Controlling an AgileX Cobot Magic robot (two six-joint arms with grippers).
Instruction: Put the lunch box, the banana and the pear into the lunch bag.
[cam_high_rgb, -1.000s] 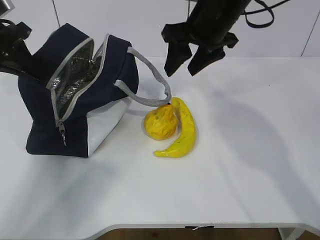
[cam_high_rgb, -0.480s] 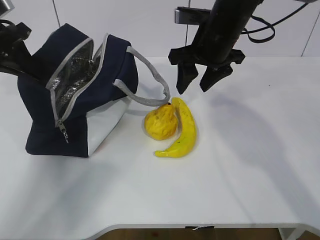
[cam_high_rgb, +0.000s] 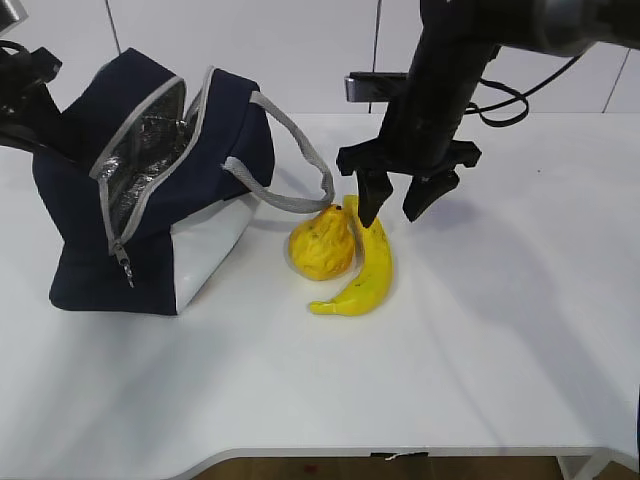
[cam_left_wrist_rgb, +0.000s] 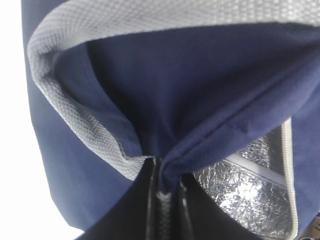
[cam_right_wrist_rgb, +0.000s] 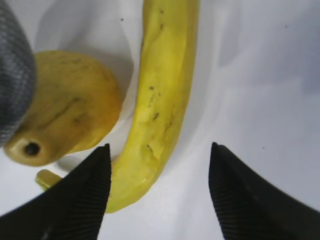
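The navy lunch bag (cam_high_rgb: 210, 140) lies tilted on the left of the table, zipper open, silver lining showing. My left gripper (cam_left_wrist_rgb: 162, 195) is shut on the bag's fabric edge (cam_left_wrist_rgb: 200, 100) at its far left end. The pear (cam_high_rgb: 320, 245) and the banana (cam_high_rgb: 368, 268) lie side by side right of the bag; the bag's grey handle (cam_high_rgb: 290, 170) rests by the pear. My right gripper (cam_high_rgb: 397, 208) is open, just above the banana's far end. In the right wrist view the banana (cam_right_wrist_rgb: 162, 95) and pear (cam_right_wrist_rgb: 70, 112) lie beyond the gripper (cam_right_wrist_rgb: 159, 167). The lunch box is in view.
The white table (cam_high_rgb: 520, 320) stretches to the right and front of the fruit. The table's front edge (cam_high_rgb: 400, 452) runs along the bottom. A black cable (cam_high_rgb: 510, 95) hangs behind the right arm.
My right gripper has come down from above the table's back toward the banana's far end. The bag, fruit and left gripper have not moved.
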